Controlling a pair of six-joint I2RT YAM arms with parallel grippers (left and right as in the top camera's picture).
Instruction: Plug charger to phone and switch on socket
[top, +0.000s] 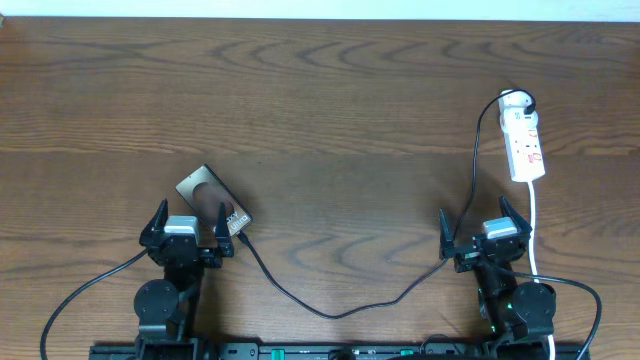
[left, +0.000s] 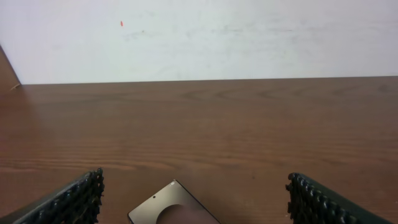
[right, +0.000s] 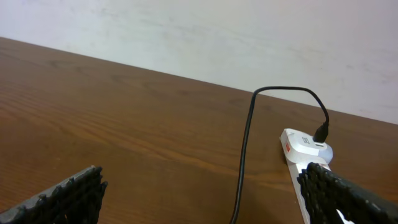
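The phone (top: 207, 194) lies flat and at a slant on the wood table, just ahead of my left gripper (top: 190, 222), which is open and empty; its far corner shows in the left wrist view (left: 171, 205). The black charger cable (top: 330, 308) runs from the phone's near end, where its plug tip lies, across the front to the white socket strip (top: 524, 140) at the right. My right gripper (top: 484, 224) is open and empty, below the strip. In the right wrist view the cable (right: 245, 155) rises to the strip (right: 301, 149).
The strip's white cord (top: 533, 215) runs down past my right gripper. Black arm cables trail at the front left and front right. A white wall stands behind the table's far edge.
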